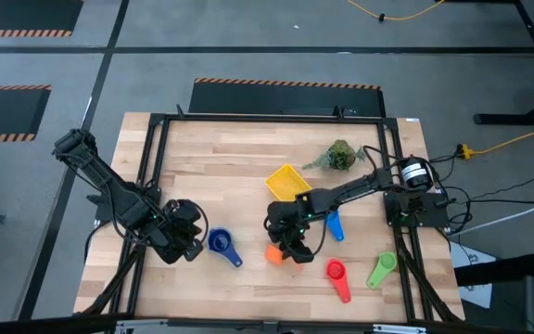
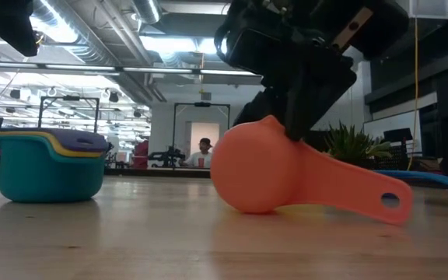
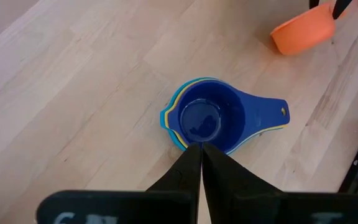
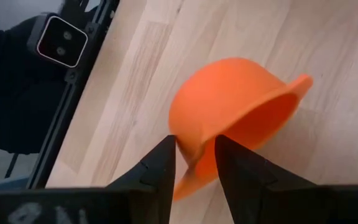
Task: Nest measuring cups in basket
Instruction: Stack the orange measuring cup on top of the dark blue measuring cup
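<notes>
From above, the right gripper [image 1: 290,243] is low over the near middle of the table [image 1: 230,167], at the orange measuring cup [image 1: 273,253]. The yellow basket [image 1: 286,181] sits just beyond it, toward the far side. The left gripper [image 1: 189,239] waits near the left edge, beside a nested stack of cups [image 1: 222,245]. A blue cup [image 1: 334,225], a red cup [image 1: 337,277] and a green cup [image 1: 381,269] lie scattered to the right, and a leafy sprig [image 1: 338,155] sits at the far right.

At table height, the orange measuring cup [image 2: 302,175] rests tilted, bowl down, handle toward the right, with the dark gripper pressing at the top where bowl meets handle. The stack [image 2: 50,163] stands to the left. The coming hold looks shallow; a lift could let the cup pivot and swing out.

The left wrist camera shows its fingers [image 3: 191,171] pressed together, empty, just short of the dark blue top cup [image 3: 210,118] of the stack.

The right wrist camera shows its fingers [image 4: 166,163] parted around the handle of the orange cup [image 4: 235,112] close to the bowl, not yet clamped on it. The cup lies on its side, so dropped into the basket at that angle it may land tipped and fail to nest.
</notes>
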{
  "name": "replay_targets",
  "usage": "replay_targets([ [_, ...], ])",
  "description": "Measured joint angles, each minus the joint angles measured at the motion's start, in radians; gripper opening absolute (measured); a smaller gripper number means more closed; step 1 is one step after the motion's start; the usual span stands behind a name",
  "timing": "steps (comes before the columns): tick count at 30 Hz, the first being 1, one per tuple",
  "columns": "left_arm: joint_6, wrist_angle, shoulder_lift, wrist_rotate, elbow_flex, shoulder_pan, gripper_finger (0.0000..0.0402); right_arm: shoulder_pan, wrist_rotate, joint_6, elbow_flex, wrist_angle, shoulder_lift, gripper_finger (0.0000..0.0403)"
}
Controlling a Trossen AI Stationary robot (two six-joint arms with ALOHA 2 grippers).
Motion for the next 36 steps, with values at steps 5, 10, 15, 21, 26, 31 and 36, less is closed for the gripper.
replay_targets([
  [5,0.000,0.000,0.000,0.000,0.000,0.000,0.0008,0.000,0.001,-0.001,0.000,0.001,0.000,0.0100],
  [10,0.000,0.000,0.000,-0.001,0.000,0.000,0.0008,0.000,0.024,-0.003,0.000,0.002,0.000,0.0056],
  [15,0.000,0.000,0.000,-0.001,0.000,0.000,0.0008,0.000,0.022,-0.001,0.000,0.015,0.000,0.0013],
  [21,0.001,0.000,0.000,-0.001,0.000,0.000,0.0008,0.000,0.026,0.008,0.000,0.033,-0.002,0.0025],
  [26,0.001,0.000,0.000,-0.001,0.000,0.000,0.0008,-0.007,0.031,0.001,0.044,0.000,-0.008,0.0015],
  [31,0.001,0.000,0.000,-0.002,0.000,0.000,0.0008,-0.007,0.099,-0.018,0.136,-0.020,-0.008,0.0020],
  [36,0.001,0.000,0.000,-0.002,0.000,0.000,0.0008,-0.006,0.194,-0.064,0.225,-0.007,-0.010,0.0020],
])
